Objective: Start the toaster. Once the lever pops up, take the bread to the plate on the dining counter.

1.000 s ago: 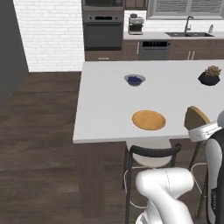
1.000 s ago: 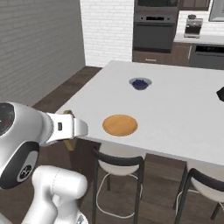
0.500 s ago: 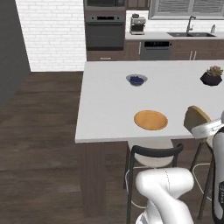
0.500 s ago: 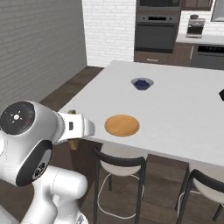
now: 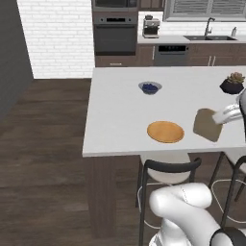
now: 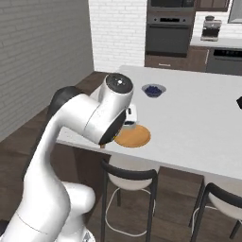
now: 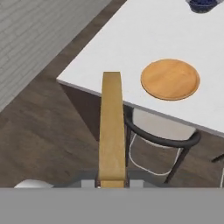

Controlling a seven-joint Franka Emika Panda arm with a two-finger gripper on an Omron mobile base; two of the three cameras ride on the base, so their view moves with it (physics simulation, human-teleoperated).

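Bread: your gripper (image 5: 218,118) carries the bread (image 5: 207,124), a tan slice held in the air above the near right part of the table (image 5: 120,110), apart from the plate.
Jaws: you have them closed on the slice's near end, pinching its two flat faces.
Heading: in your hand view the bread (image 7: 111,129) shows edge-on, a narrow band whose long axis runs straight away from the hand, its far end reaching toward the table's corner.
Plate: your orange plate (image 5: 165,131) lies flat near the front edge, bare, to the slice's left in the left base view.
Bowl: a small blue bowl (image 5: 150,88) sits farther back, well apart from the plate.
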